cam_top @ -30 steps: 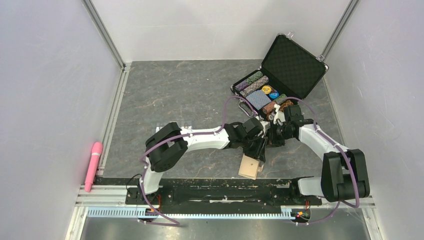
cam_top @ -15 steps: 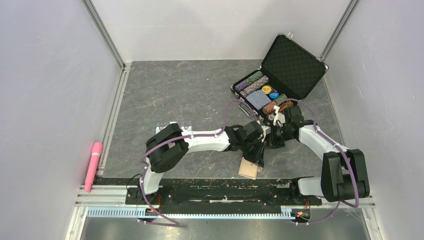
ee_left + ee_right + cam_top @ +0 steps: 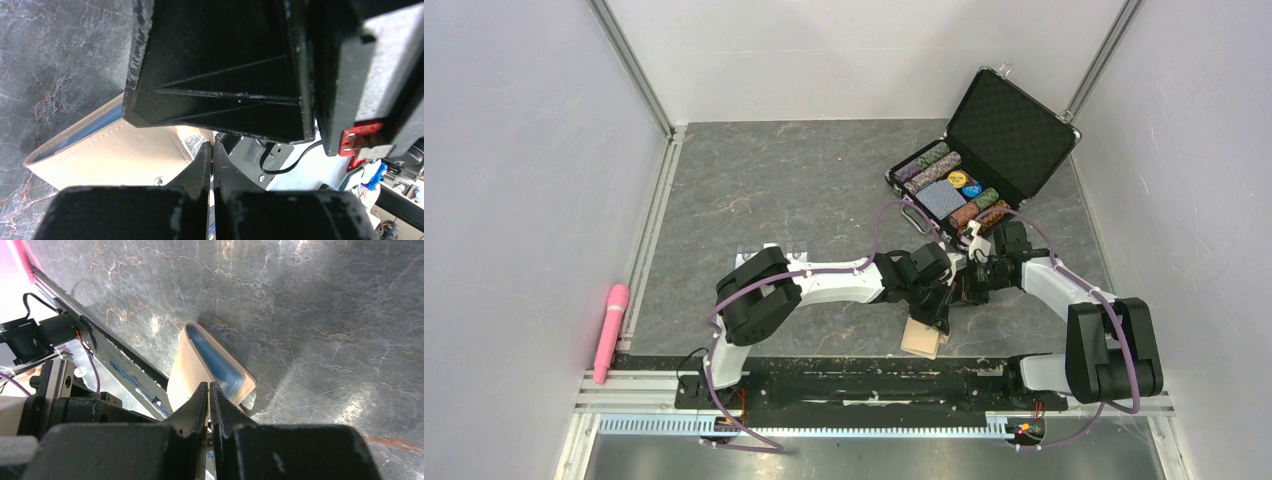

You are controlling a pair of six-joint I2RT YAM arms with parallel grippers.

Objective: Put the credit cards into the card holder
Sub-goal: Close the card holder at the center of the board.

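Top external view: the tan card holder (image 3: 921, 338) sits on the desk (image 3: 804, 190) near its front edge, just beside the two hands, which are close together. The left hand (image 3: 212, 146) has its fingers pressed together (a thin pale sliver between them seems too fine to identify). The right hand (image 3: 208, 385) is likewise closed, pointing toward the holder's blue-lined opening.
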